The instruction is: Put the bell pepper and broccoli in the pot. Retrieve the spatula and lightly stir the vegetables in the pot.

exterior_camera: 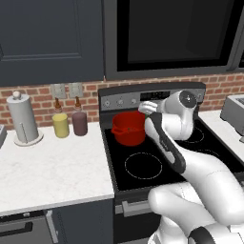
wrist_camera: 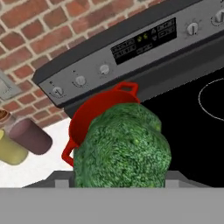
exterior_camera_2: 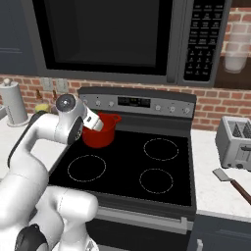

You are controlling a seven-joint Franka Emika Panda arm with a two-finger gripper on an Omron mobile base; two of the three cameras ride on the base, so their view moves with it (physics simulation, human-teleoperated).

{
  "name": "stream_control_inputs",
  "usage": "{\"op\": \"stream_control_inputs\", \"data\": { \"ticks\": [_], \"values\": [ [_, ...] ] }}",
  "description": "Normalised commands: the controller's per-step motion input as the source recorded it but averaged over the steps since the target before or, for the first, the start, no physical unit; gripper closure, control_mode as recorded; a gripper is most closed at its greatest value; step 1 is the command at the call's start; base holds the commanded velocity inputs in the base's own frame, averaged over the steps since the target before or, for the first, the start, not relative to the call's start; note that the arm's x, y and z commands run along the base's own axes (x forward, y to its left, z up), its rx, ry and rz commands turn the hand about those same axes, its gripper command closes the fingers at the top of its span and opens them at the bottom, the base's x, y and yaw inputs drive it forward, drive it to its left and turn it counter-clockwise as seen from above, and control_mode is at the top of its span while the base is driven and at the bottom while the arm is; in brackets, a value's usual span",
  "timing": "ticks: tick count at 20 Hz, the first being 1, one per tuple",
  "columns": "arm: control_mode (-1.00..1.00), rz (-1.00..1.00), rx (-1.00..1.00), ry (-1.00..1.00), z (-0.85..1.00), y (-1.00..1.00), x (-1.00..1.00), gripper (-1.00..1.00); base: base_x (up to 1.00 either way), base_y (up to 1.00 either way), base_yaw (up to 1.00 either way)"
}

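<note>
Right in front of the claw (wrist_camera: 119,186) sat a big green broccoli (wrist_camera: 121,151), and the claw was pinching it between its two tips. Just past the broccoli, a little lower, was the red pot (wrist_camera: 89,114) on the black stove (wrist_camera: 192,135). From the right base view, the claw (exterior_camera_2: 96,122) was up by the pot's (exterior_camera_2: 100,136) rim, on its near side. I could not see any bell pepper, and the inside of the pot was hidden, so I could not tell if the pepper was in there.

The step looked like putting the broccoli in the pot. Next, the claw would need to go a bit farther over the pot and then let go, so the broccoli drops inside and not on the stove.

Far off to the claw's right, the spatula (exterior_camera_2: 234,182) lay on the counter (exterior_camera_2: 211,193) near the toaster (exterior_camera_2: 237,143). It was for later.
</note>
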Motion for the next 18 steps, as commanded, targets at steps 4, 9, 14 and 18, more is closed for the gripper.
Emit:
{"op": "stream_control_inputs", "data": {
  "ticks": [4,9,14,18],
  "values": [
    [-1.00,0.09,-0.13,0.07,-0.37,0.15,0.71,1.00,0.00,0.00,0.00],
    [-1.00,0.09,-0.11,0.01,-0.32,0.18,0.65,1.00,0.00,0.00,0.00],
    [-1.00,0.09,-0.10,0.00,-0.40,0.16,0.60,1.00,0.00,0.00,0.00],
    [-1.00,0.07,-0.11,0.00,-0.42,0.06,0.42,1.00,0.00,0.00,0.00]
  ]
}}
